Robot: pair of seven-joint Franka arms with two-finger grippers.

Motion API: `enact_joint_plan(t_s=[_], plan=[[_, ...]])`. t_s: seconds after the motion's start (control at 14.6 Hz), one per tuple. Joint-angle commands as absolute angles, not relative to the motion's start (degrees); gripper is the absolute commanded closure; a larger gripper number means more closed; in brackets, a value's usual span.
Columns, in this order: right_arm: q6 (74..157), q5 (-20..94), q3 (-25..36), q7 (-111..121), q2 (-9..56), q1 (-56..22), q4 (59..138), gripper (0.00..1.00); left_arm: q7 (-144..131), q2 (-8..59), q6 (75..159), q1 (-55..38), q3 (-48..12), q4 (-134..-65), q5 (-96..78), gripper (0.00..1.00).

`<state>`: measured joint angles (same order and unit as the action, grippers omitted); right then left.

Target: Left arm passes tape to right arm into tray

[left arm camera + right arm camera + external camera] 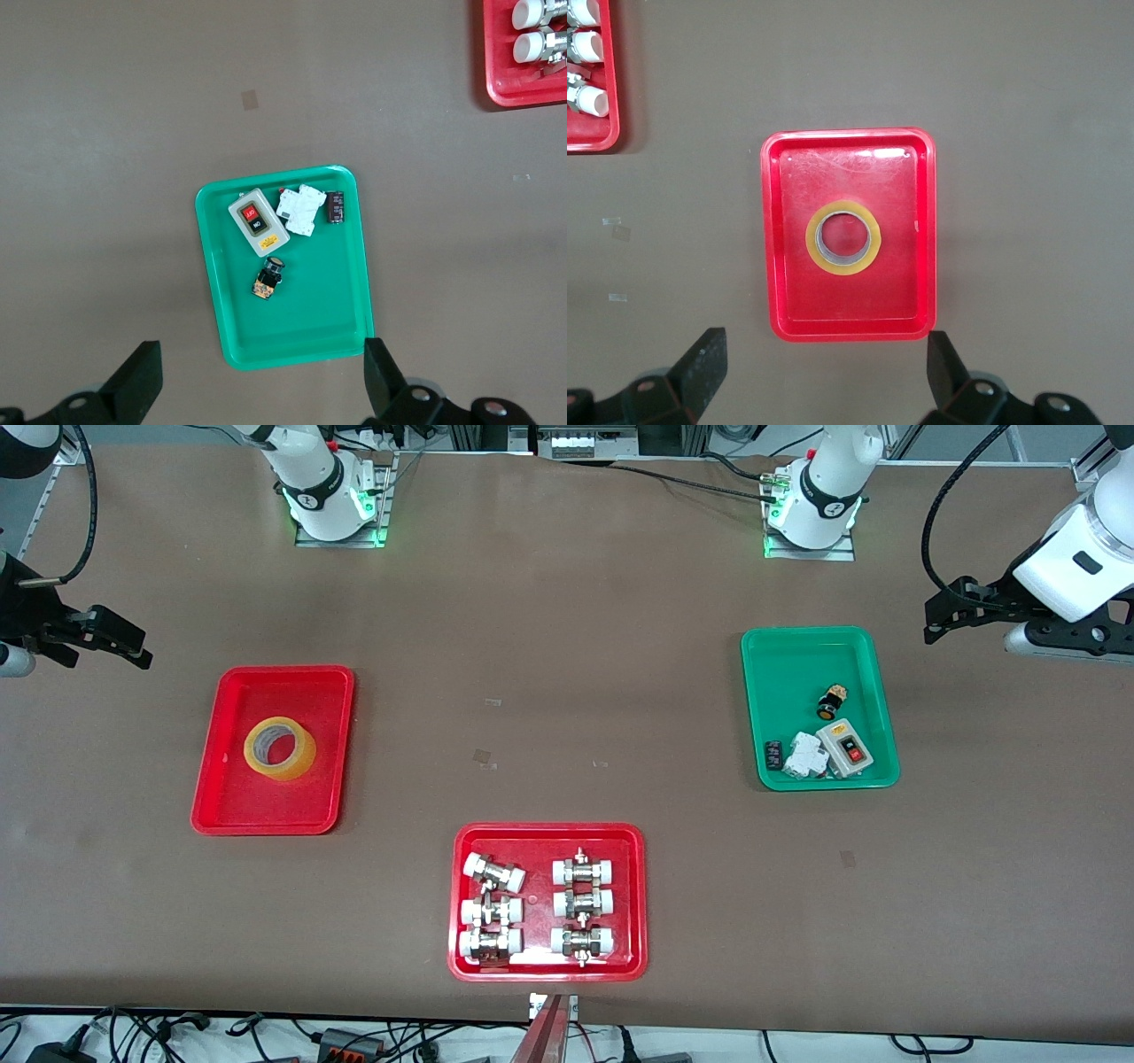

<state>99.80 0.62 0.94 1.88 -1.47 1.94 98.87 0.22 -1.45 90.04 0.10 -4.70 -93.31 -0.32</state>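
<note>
The yellow tape [280, 747] lies flat in the plain red tray [230, 797], toward the right arm's end of the table. It shows in the right wrist view [843, 237], inside the tray [788, 301]. My right gripper [115, 642] is open and empty, raised over the bare table beside the tray; its fingers [700, 367] stand wide apart. My left gripper [952, 615] is open and empty, raised over the table beside the green tray [797, 655]. Its fingers [137, 376] stand wide apart, near that tray's edge [292, 354].
The green tray holds a switch box [843, 747], a white breaker [806, 757] and small parts. A red tray with metal fittings [549, 899] sits nearest the front camera, mid-table. Open table lies between the trays.
</note>
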Motion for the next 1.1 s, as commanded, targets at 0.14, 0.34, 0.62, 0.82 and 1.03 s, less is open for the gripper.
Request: enact_joint_plan(t_s=[0.14,0.34,0.62,0.82,1.03], plan=[[100.11,0.70,0.53,2.90,-2.72,2.11,99.84,0.00,0.00,-1.05,89.21,0.26,-4.75,-92.37,0.18,0.00],[100.02,0.79,0.88,2.46,-2.81,1.94,99.84,0.00,0.00,-1.05,89.21,0.26,-4.75,-92.37,0.18,0.00],[99.76,1.23,0.88,1.93,-2.99,2.02,99.93,0.00,0.00,-1.05,89.21,0.26,-4.75,-92.37,0.18,0.00],[99.58,1.06,0.88,2.02,-3.25,2.20,99.84,0.00,0.00,-1.05,89.21,0.26,-4.75,-92.37,0.18,0.00],[99.14,1.23,0.88,1.93,-3.34,2.29,100.11,0.00,0.00,-1.05,89.21,0.26,-4.75,-92.37,0.17,0.00]])
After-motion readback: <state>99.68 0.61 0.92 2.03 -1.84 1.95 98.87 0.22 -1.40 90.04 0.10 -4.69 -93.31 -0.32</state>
